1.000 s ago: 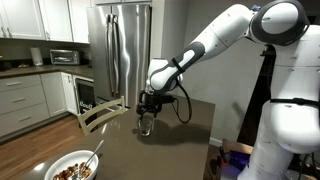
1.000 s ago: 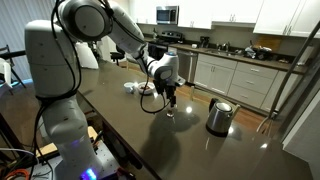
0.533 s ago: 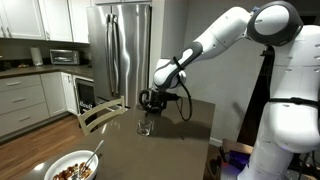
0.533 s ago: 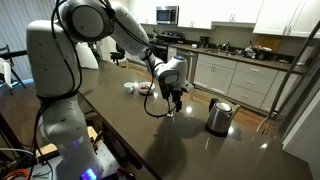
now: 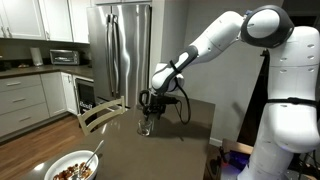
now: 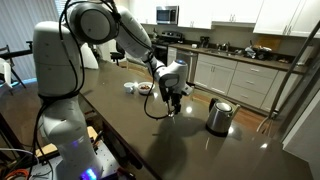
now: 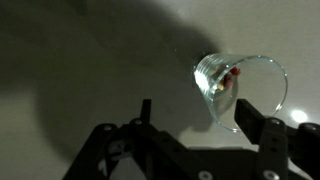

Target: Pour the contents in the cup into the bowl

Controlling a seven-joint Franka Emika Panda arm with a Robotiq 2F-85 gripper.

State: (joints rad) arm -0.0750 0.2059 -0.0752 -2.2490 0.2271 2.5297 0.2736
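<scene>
The cup (image 5: 145, 126), a small clear glass, stands upright on the dark table in both exterior views (image 6: 172, 112). In the wrist view the cup (image 7: 238, 88) holds a little reddish content and sits close by the right finger (image 7: 262, 128). My gripper (image 5: 149, 111) hangs just above the cup, jaws open and gripping nothing; it also shows in the wrist view (image 7: 196, 102) and in an exterior view (image 6: 173, 102). The white bowl (image 5: 52, 164) with brownish cereal and a metal spoon (image 5: 93, 158) sits at the table's near end, far from the cup.
A shiny steel kettle (image 6: 219, 116) with a black handle stands on the table beyond the cup. A wooden chair (image 5: 100, 113) is pushed against the table's side. Kitchen counters and a steel fridge (image 5: 120, 50) line the walls.
My gripper has shifted slightly sideways above the cup. The cup has stayed on the table.
</scene>
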